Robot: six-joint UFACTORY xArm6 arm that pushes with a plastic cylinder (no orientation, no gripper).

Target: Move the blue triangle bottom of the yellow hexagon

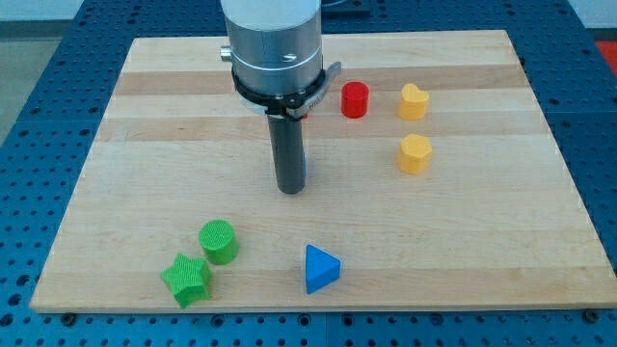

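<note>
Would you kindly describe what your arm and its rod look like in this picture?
My arm ends in a wide silver-grey metal cylinder with a dark ring clamped round its lower edge and a small metal tab on the view's right. Below hangs a straight dark grey rod, round in section, ending at my tip. No cables or markings are clear.

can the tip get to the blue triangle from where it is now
Probably yes. My tip sits toward the view's top from the blue triangle, with only bare board between them. The green blocks lie off to the view's left, out of the way.
</note>
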